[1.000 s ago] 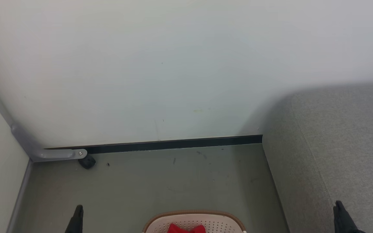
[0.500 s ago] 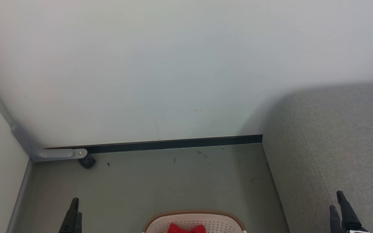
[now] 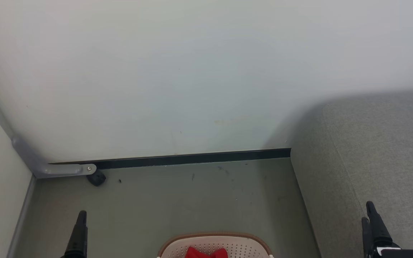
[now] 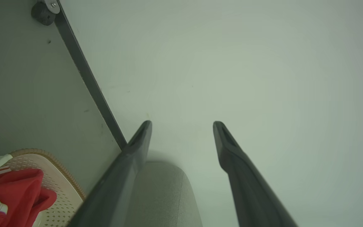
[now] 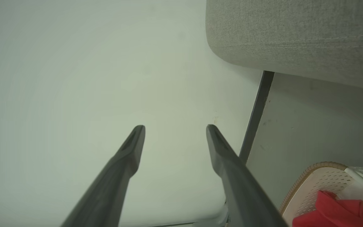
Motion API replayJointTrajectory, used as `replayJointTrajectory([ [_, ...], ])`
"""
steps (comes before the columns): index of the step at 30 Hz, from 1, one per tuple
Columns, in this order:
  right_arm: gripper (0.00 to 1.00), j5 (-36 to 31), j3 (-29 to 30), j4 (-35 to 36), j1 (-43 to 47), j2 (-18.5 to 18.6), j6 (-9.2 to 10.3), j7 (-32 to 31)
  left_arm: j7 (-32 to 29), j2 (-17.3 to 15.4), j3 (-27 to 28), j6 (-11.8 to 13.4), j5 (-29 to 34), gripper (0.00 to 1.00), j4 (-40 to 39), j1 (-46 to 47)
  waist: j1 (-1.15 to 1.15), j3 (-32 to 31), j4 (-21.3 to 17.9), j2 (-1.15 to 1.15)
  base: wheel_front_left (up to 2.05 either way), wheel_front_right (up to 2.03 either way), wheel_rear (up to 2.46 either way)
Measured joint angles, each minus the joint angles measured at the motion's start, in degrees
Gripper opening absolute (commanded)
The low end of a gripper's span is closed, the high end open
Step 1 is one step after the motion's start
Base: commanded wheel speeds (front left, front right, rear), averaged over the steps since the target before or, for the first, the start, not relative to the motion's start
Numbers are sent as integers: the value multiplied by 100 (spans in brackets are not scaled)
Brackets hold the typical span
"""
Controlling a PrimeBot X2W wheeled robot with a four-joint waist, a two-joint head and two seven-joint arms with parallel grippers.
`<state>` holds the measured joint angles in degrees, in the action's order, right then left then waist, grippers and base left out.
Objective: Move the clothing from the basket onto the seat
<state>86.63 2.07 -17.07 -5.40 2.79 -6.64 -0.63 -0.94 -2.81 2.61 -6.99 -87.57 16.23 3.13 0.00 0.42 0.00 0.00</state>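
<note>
Saw L gripper (image 4: 183, 123) & R gripper (image 5: 175, 126) splayed, empty; saw red clothing (image 3: 206, 253) in basket (image 3: 244, 247) btm center, seat (image 3: 382, 150) at right edge.

We see our left pincer (image 4: 182, 123) as two long fingers (image 4: 129, 164) of matte charcoal grey, broad at the root and narrowing to blunt, rounded tips. Just below each tip we find a shallow scooped hollow, a shade darker than the smooth skin around it. Our right pincer (image 5: 175, 126) is built the same: twin dark fingers (image 5: 233, 176), slim and seamless, with the same hollowed tips. In the head view these fingers look nearly black and thin as blades, and at the root of the right pair we make out a small white patch (image 3: 385, 249) set against a black housing (image 3: 407, 253)
</note>
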Motion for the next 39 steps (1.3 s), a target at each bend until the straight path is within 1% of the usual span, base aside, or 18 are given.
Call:
replayJointTrajectory([
  [4, 100, -201, -126, 13, -9, 59, 0, 83, 105, -73, -109, 0, 279, 100, -38, 5, 0, 8, 0, 0, 0, 0, 0],
  [9, 100, -745, -360, 11, -50, 223, 0, 211, 227, -177, -231, 0, 679, 100, -66, 24, 0, 21, 0, 0, 0, 0, 0],
  [11, 100, -847, -399, 9, -83, 250, 0, 237, 257, -201, -264, 0, 732, 100, -71, 26, 0, 24, 0, 0, 0, 0, 0],
  [16, 100, -1329, -573, 8, -143, 335, 16, 333, 365, -305, -378, -4, 1259, 100, -82, 55, 0, 37, -2, 0, 0, 0, 0],
  [22, 100, -1916, -719, 15, -257, 411, 168, 477, 493, -458, -575, -4, 1969, 100, -108, 132, 0, 46, -9, 0, 0, 0, 0],
  [28, 100, -2360, -846, 31, -257, 478, 219, 595, 620, -459, -628, 53, 2465, 100, -169, 133, 0, 44, -16, 0, 0, 0, 0],
  [33, 100, -3033, -1098, 18, -297, 658, 320, 688, 722, -466, -650, 114, 2889, 100, -189, 137, 0, 44, -16, 0, 0, 0, 0],
  [39, 100, -3751, -1384, 9, -379, 802, 471, 831, 853, -569, -751, 215, 3595, 100, -207, 142, 0, 44, -15, 0, 0, 0, 0],
])
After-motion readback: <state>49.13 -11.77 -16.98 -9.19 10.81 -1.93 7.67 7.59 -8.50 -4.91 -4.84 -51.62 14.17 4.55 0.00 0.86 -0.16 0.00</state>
